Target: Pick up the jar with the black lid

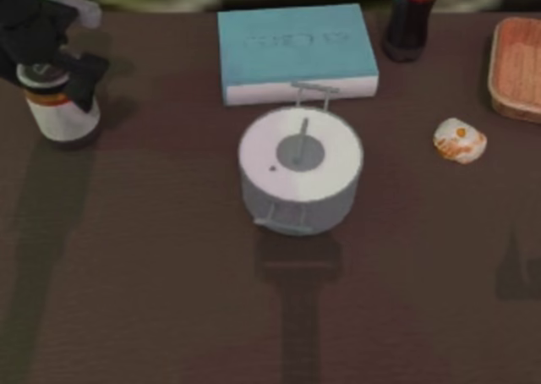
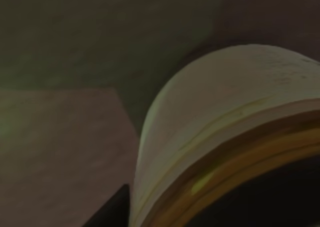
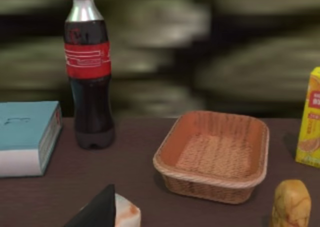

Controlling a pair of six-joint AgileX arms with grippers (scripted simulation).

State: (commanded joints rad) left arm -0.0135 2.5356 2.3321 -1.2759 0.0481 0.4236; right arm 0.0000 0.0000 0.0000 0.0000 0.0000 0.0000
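The jar (image 1: 61,113) stands at the table's far left, a white body with an orange band under the black lid (image 1: 40,74). My left gripper (image 1: 46,73) comes down from the back left, its black fingers flanking the lid, shut on the jar. In the left wrist view the jar's white body (image 2: 225,97) and orange bands fill the lower right of the frame, with the dark lid (image 2: 280,202) and one fingertip (image 2: 112,212) at the edge. My right arm is out of the top view. Its wrist view shows one black fingertip (image 3: 102,207) with nothing between the fingers.
A large white pot (image 1: 300,177) with a grey knob sits mid-table, with a blue book (image 1: 296,50) behind it. A cola bottle (image 1: 412,16), a wicker basket (image 1: 517,67) and a white-orange lump (image 1: 461,140) lie to the right. A yellow carton (image 3: 310,122) stands beyond the basket.
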